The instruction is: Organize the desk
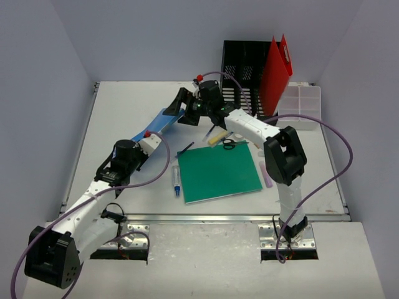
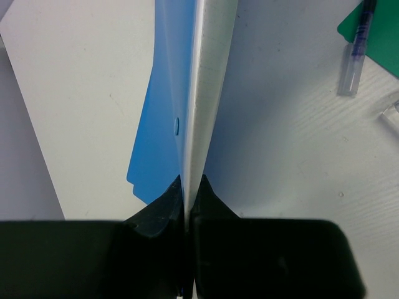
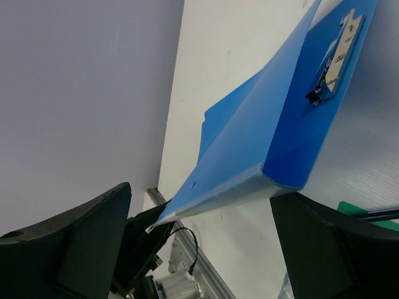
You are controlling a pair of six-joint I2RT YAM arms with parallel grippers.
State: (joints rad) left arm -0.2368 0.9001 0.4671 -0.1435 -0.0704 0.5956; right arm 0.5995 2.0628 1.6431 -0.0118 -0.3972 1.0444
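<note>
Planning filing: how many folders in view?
3: blue folder in left gripper, green folder flat on desk, red folder standing at right end of black holder. Others possibly hidden.

We see the white desk [image 1: 118, 112] bearing a green mat [image 1: 218, 173], a pen [image 1: 177, 180] just left of it, scissors [image 1: 229, 144] beyond it, and a black mesh holder [image 1: 244, 71] and clear compartment box [image 1: 302, 106] at the far right.

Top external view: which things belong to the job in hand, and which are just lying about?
In hand: thin blue plastic folder, pinched by left gripper, open right gripper around its other end; white desk.
Lying about: flat green mat, dark-handled scissors, clear compartment box, red folder in black mesh file holder.
</note>
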